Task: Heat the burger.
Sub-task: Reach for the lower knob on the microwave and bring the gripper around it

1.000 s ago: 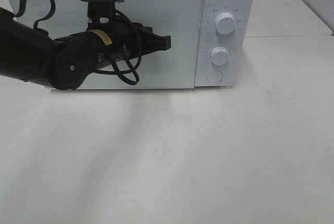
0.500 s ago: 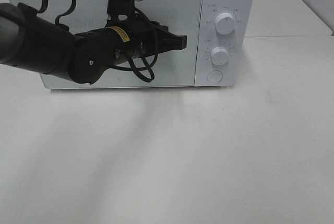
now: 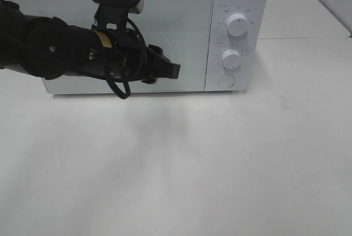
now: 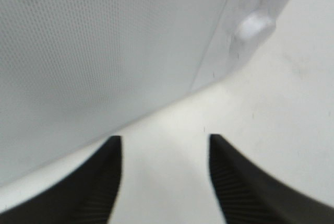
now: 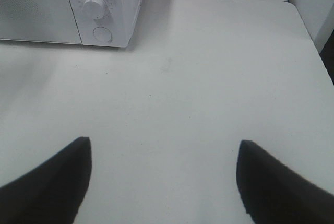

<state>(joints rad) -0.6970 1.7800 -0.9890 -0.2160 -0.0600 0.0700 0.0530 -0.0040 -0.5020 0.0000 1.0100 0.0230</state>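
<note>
No burger in any view; the microwave (image 3: 187, 27) door is closed, so it is possibly inside. The left gripper (image 3: 175, 71) sits at the door's lower right, jaws parted and empty, dials (image 3: 231, 59) just to its right. The right gripper (image 5: 164, 151) has its jaws wide and empty over the table (image 5: 209, 78), farther off.

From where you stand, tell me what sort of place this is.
Probably a robot test bench mocked up as a kitchen counter: a white microwave with two dials, door shut, stands on a plain white table, and a black robot arm reaches in front of it.
</note>
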